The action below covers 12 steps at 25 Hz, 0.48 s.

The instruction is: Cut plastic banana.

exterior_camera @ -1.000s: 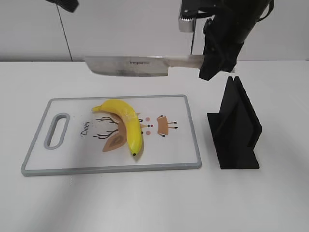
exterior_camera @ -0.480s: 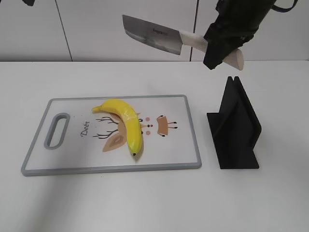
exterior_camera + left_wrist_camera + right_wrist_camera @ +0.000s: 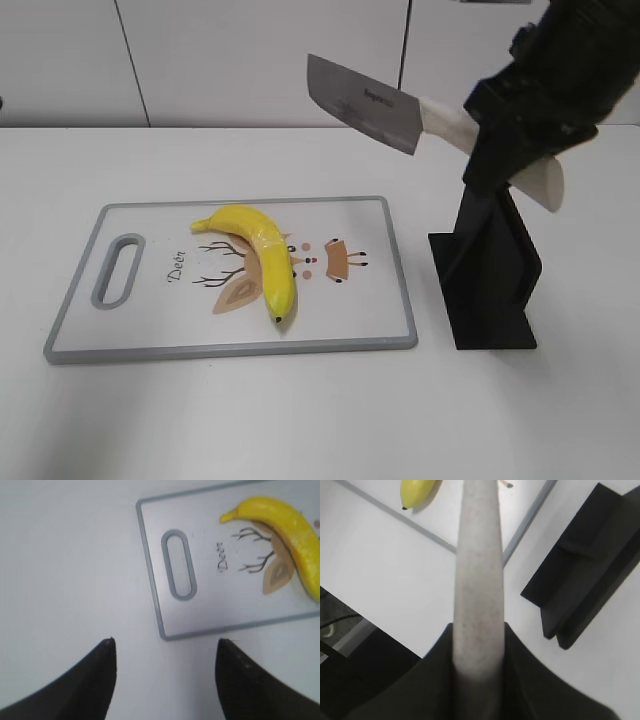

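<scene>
The right gripper (image 3: 515, 150) clamps the steel cleaver's (image 3: 362, 103) pale handle; the left gripper (image 3: 162, 675) gapes wide, so the unheld glossy yellow plastic banana (image 3: 262, 254) could roll under the blade.

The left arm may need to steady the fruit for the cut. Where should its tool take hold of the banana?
Probably the stem half of the plastic banana, coming from above and the left: it lies flat on the cutting board, that end is nearest the open left tool, and the middle stays free for the knife.
</scene>
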Each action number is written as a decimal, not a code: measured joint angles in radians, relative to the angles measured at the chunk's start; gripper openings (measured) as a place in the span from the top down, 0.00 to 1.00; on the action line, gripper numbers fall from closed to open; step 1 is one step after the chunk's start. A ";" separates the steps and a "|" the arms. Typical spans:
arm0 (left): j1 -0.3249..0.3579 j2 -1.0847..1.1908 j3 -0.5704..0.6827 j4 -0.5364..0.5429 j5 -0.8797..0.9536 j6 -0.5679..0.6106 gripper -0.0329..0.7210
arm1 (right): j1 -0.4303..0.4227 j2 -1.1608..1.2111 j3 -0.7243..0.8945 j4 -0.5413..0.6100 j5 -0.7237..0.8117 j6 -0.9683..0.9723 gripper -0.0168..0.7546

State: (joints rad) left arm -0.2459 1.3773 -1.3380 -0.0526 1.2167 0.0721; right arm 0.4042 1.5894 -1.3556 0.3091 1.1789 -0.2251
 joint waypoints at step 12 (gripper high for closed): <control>0.000 -0.474 0.512 0.008 0.004 -0.025 0.19 | 0.000 -0.369 0.382 0.003 -0.126 0.122 0.76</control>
State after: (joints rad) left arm -0.2459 0.9029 -0.8258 -0.0444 1.2206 0.0469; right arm 0.4042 1.2201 -0.9737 0.3125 1.0530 -0.1033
